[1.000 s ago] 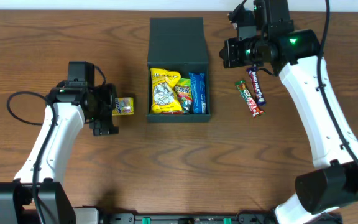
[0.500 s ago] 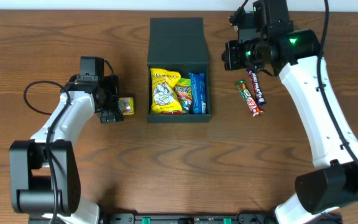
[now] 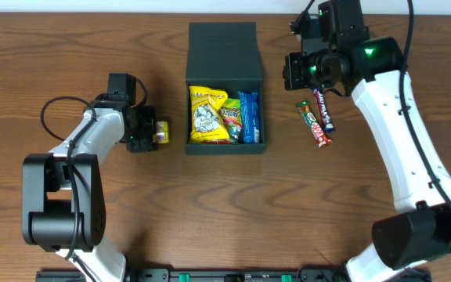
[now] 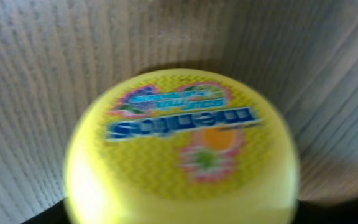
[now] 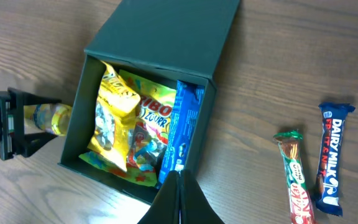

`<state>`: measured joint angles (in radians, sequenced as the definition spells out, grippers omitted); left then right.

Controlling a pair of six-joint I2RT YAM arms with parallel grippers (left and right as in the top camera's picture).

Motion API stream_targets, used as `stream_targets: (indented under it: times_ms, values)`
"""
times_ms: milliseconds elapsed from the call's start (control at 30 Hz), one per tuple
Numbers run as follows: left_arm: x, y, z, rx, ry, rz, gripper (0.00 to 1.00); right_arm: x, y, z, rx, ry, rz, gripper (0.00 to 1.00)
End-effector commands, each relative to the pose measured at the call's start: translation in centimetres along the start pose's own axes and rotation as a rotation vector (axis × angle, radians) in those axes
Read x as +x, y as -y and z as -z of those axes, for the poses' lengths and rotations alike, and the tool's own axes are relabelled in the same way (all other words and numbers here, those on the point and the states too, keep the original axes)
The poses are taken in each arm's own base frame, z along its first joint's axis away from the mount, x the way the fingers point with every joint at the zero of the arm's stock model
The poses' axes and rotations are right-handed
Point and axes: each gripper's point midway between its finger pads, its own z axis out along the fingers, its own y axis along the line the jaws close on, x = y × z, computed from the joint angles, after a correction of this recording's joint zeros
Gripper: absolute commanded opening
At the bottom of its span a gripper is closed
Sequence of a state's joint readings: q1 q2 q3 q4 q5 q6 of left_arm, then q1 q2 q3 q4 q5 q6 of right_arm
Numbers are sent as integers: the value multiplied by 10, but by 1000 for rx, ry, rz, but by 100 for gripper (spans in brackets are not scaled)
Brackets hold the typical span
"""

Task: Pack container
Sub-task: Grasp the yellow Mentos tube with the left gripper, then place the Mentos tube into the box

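Note:
The dark green container [image 3: 225, 145] stands open at the table's middle, its flap lid [image 3: 221, 48] lying back. Inside are a yellow snack bag [image 3: 207, 114], a Haribo pack [image 3: 231, 117] and a blue packet [image 3: 248, 117]. My left gripper [image 3: 142, 133] is just left of the container, shut on a yellow Mentos tub [image 3: 160, 132]. The tub's lid [image 4: 182, 146] fills the blurred left wrist view. My right gripper [image 3: 296, 70] is shut and empty, hovering right of the lid; its closed tips [image 5: 179, 177] sit just right of the container's right back corner.
A KitKat bar [image 3: 313, 125] and a Dairy Milk bar [image 3: 323, 108] lie side by side on the wood table right of the container. They also show in the right wrist view: the KitKat bar [image 5: 296, 177] and the Dairy Milk bar [image 5: 333, 155].
My left arm has swung its elbow toward the back and moved the gripper slightly right, with the Mentos tub staying close to the container's left wall. The right arm has barely moved.

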<state>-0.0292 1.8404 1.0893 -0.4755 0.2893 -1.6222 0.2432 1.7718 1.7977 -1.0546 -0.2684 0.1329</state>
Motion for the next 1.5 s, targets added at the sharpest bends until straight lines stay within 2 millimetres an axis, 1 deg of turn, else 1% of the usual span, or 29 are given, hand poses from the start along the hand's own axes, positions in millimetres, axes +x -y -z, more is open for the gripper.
stream_targets:
  times_ms: [0,67,133,167,233,300,367,400,500,533,567,600,633,667,733,767,833,867,900,967,1033,1067,1200,1300,1333,1367,1400,1433,1467]
  values:
    - [3,2,2,-9,-6,-20,61,1,3,-2,12,-4,6,2]
    - [5,1,2,-11,-19,-60,53,1,3,-1,13,-4,15,1]
    - [5,-1,2,-19,-18,-105,50,0,6,-1,24,-2,13,1]
    - [5,-4,3,-32,-17,-111,45,-1,10,-1,39,1,9,2]
    - [5,-5,5,-47,-15,-150,35,-2,21,1,72,8,-4,1]
    - [3,-3,15,-70,11,-216,21,-3,41,5,126,12,-31,1]
    - [0,3,28,-92,48,-271,6,-3,56,9,158,12,-58,1]
    - [-2,7,37,-99,70,-311,6,-2,64,11,166,11,-75,1]
    - [-10,40,86,-104,230,-525,6,2,102,24,211,11,-160,2]
    - [-6,50,98,-91,256,-590,6,3,111,27,221,12,-179,2]
    - [4,64,109,-57,264,-691,6,4,121,31,233,13,-202,2]
    - [20,77,119,-16,262,-807,6,6,128,33,241,11,-219,1]
    - [42,90,128,30,266,-940,5,8,137,37,251,11,-239,1]
    - [60,97,131,60,268,-1047,6,10,142,39,258,9,-254,1]
    - [103,101,129,108,265,-1295,6,13,151,43,268,6,-276,2]
    - [128,95,123,118,258,-1439,6,14,155,44,272,4,-286,2]
    - [162,83,113,118,240,-1607,5,17,160,47,278,-2,-301,2]
    - [178,74,107,108,230,-1671,6,18,161,47,280,-4,-306,1]
    - [189,66,100,96,226,-1707,6,20,162,48,281,-8,-309,2]
    - [205,53,84,62,213,-1765,6,21,162,48,282,-14,-313,2]
    - [215,41,65,18,200,-1802,6,23,162,48,281,-20,-315,2]
    - [216,36,56,-6,199,-1802,6,24,162,48,281,-23,-316,2]
    - [205,24,23,-118,217,-1726,6,29,161,48,280,-43,-322,2]
    - [199,23,11,-145,213,-1717,6,31,160,48,280,-53,-325,2]
    - [199,22,9,-150,205,-1715,12,31,160,48,280,-54,-325,2]
    - [198,20,5,-158,196,-1715,37,31,160,48,280,-54,-325,2]
    - [198,19,4,-161,193,-1714,70,31,160,48,280,-54,-325,2]
    - [198,19,4,-163,193,-1715,95,31,160,48,280,-53,-325,2]
    - [199,20,5,-157,194,-1715,95,31,160,48,280,-53,-325,2]
